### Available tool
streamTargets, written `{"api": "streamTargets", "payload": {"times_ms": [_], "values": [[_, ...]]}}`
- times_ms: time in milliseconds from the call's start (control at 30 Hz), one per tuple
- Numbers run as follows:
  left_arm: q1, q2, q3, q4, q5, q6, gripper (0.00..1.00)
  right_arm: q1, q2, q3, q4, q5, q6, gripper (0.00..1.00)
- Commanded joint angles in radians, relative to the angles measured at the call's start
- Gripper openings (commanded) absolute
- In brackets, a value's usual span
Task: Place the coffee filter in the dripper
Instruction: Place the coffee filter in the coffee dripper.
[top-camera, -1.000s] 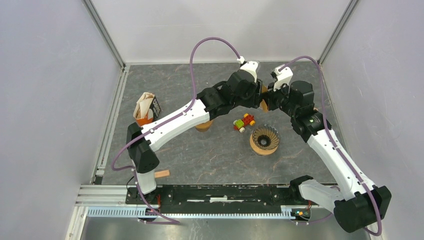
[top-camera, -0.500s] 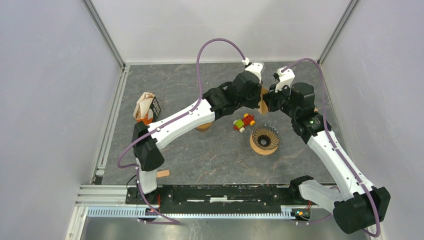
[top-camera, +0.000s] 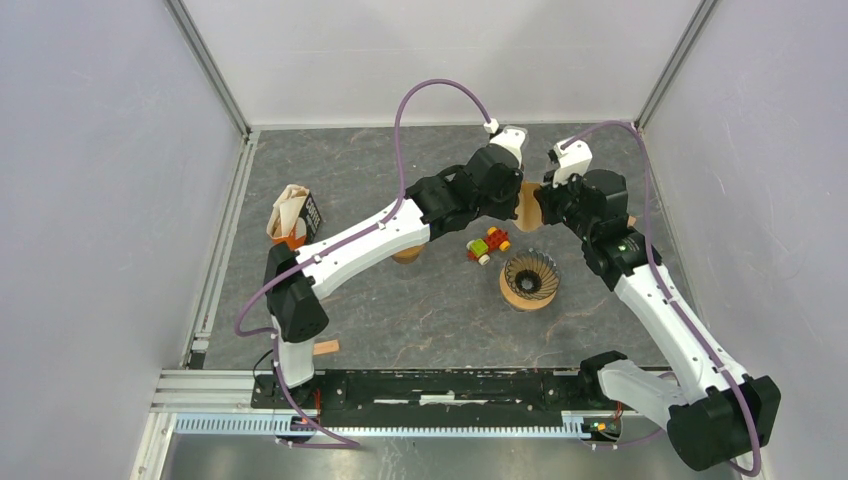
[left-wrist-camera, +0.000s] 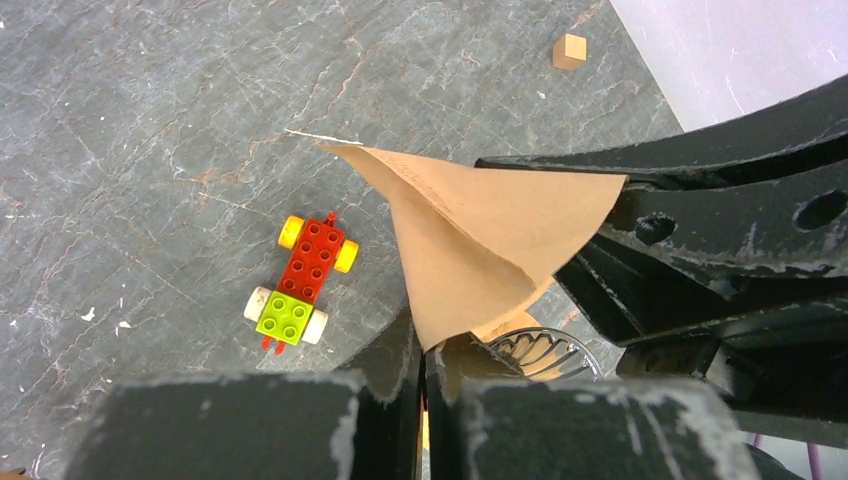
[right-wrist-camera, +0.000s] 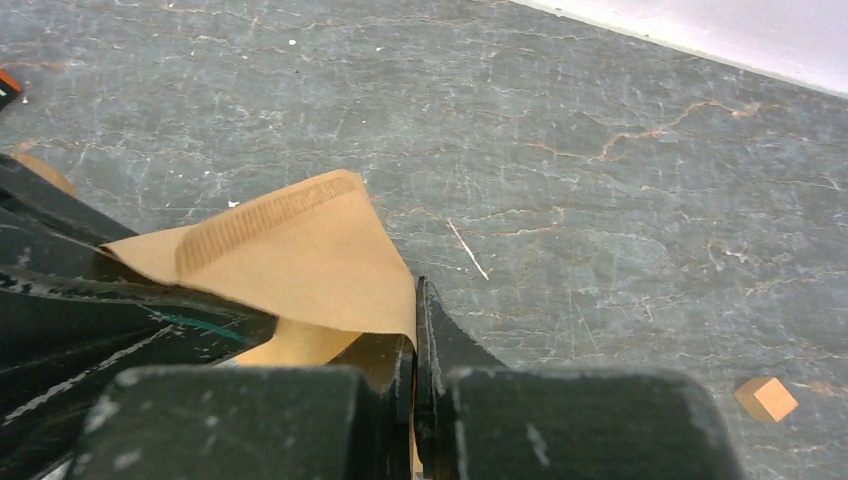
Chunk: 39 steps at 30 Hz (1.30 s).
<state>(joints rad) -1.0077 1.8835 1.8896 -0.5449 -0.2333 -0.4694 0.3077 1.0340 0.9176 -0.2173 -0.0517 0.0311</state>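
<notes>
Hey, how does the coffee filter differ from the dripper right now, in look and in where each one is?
The coffee filter is plain brown paper, a partly opened fold; the dripper is a dark ribbed cone in a wood-coloured collar. The filter hangs above the table, pinched by the left gripper and right gripper; the dripper stands on the table, untouched. Both taper to a cone.

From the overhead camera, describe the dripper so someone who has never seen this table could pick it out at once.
Start at the grey marbled table and look right of its centre. There, just below and right of the red and green toy car in that view, sits the dripper. It is the only round, tan-rimmed thing showing a dark ribbed funnel inside.
</notes>
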Motion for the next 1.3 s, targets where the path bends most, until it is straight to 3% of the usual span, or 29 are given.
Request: {"api": "streamTargets", "payload": {"times_ms": [0, 333, 567, 1000, 1267], "values": [[-0.003, -0.074, -0.006, 0.017, -0.004, -0.030, 0.02, 0.010, -0.016, -0.006, 0.043, 0.081, -0.051, 0.00], [-0.008, -0.074, -0.033, 0.014, -0.005, -0.038, 0.06, 0.021, -0.025, -0.008, 0.050, 0.076, -0.068, 0.00], [-0.012, -0.070, -0.030, -0.005, -0.112, 0.005, 0.09, 0.027, -0.031, -0.011, 0.048, 0.084, -0.080, 0.00], [-0.017, -0.053, -0.033, -0.021, -0.170, 0.006, 0.10, 0.028, -0.032, -0.005, 0.044, 0.101, -0.082, 0.00], [-0.027, -0.069, -0.057, -0.012, -0.181, 0.008, 0.21, 0.028, -0.032, 0.003, 0.043, 0.100, -0.077, 0.00]]}}
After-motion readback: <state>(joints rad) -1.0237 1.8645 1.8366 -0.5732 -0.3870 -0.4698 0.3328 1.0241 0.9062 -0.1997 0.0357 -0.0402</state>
